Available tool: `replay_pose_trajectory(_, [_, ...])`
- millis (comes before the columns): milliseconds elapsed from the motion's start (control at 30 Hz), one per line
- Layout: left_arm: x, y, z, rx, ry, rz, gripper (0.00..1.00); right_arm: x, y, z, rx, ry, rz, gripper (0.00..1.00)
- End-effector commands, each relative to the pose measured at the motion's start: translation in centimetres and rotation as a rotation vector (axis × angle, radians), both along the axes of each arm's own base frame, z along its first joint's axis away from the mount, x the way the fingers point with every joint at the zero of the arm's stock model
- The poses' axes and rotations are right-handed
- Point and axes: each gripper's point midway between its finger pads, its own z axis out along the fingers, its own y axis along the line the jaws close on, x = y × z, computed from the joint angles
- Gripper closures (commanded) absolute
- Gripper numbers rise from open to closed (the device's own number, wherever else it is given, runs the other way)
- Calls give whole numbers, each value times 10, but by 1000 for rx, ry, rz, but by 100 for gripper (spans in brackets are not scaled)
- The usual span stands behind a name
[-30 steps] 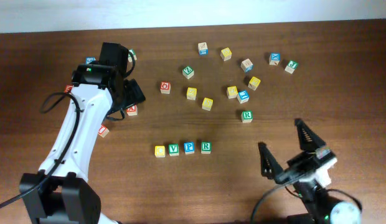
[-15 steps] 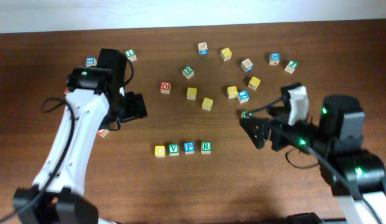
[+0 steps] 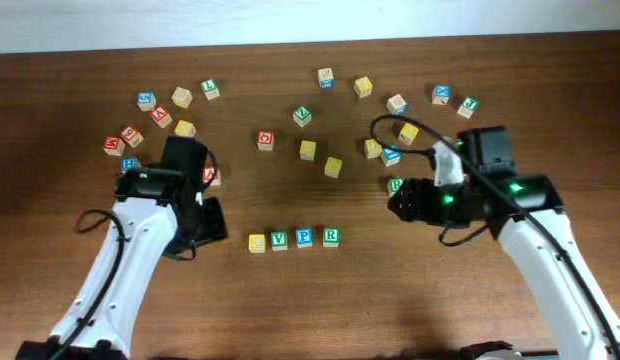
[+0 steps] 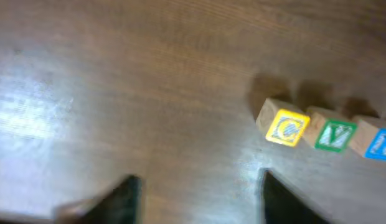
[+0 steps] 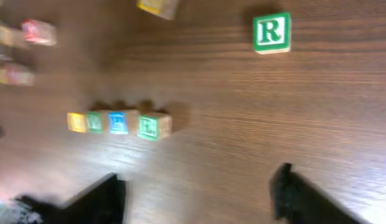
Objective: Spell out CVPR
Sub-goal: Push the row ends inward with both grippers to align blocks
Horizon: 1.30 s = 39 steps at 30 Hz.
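Word looks pretty much spelled out here. A row of four blocks is seen low in the middle of the tabletop (image 3: 290, 300). From overhead it's read left to right as the yellow C block (image 3: 256, 242), the green V block (image 3: 279, 240), the blue P block (image 3: 304, 237) and the green R block (image 3: 330, 236). They're set side by side, with small gaps between them.

The left tool (image 4: 199, 180) is held just beside the C end of the row. Its fingers are spread wide and nothing is caught between them. In the left wrist view the C, the V and part of the P are seen ahead and to the right, a bit blurred.

The right tool (image 5: 199, 177) is held off to the right of the row, apart from the R end. It's spread wide too, with nothing gripped.

A second green R block (image 5: 271, 32) is seen lying by itself near the right arm, and it's partly covered by that arm from overhead. The spare blocks (image 3: 307, 150) are scattered in loose bunches across the far half of the tabletop, most letters too small to be read.
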Motion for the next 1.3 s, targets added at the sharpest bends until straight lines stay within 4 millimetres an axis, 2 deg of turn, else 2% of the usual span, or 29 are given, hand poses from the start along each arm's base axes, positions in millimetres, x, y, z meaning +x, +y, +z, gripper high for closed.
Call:
replay_pose_trajectory(0, [-4,-1,-19,-13,-10,60,63,7,-5,-25,-176,56,-102,64])
replay_pose_trajectory(33, [-5,0,-27,-13,-11,60,78,8,-2,-36,-215,75,-93,66])
replay_pose_trajectory(67, [-7,0,-32,-13,-9,60,82,7,4,-43,-224,92,-72,67])
replay_pose_trajectory(100, [-8,0,-38,-12,-6,60,90,4,12,-56,-236,129,-52,73])
replay_pose_trajectory(167, [-9,0,-49,-12,-4,60,99,3,23,-77,-254,181,-28,81])
replay_pose_trajectory(233, [-2,-4,-63,-31,-26,59,100,7,39,-105,-267,212,17,86])
replay_pose_trajectory(300, [1,-6,-70,-42,-17,59,100,8,46,-113,-264,217,32,91])
replay_pose_trajectory(400, [4,-11,-86,-61,18,60,100,10,58,-114,-242,197,57,91])
replay_pose_trajectory(467, [4,-13,-95,-71,38,60,100,14,65,-113,-232,171,70,96])
replay_pose_trajectory(600, [8,-24,-107,-127,56,57,100,8,71,-121,-236,187,70,96])
replay_pose_trajectory(733, [10,-38,-109,-184,54,39,100,2,89,-132,-207,202,116,96])
replay_pose_trajectory(867, [6,-53,-107,-224,67,7,100,-8,105,-132,-193,204,166,96])
replay_pose_trajectory(1133, [11,-59,-107,-230,46,3,100,-10,120,-134,-184,172,205,96])
replay_pose_trajectory(1267, [14,-61,-107,-240,36,24,100,-15,126,-142,-159,198,222,96])
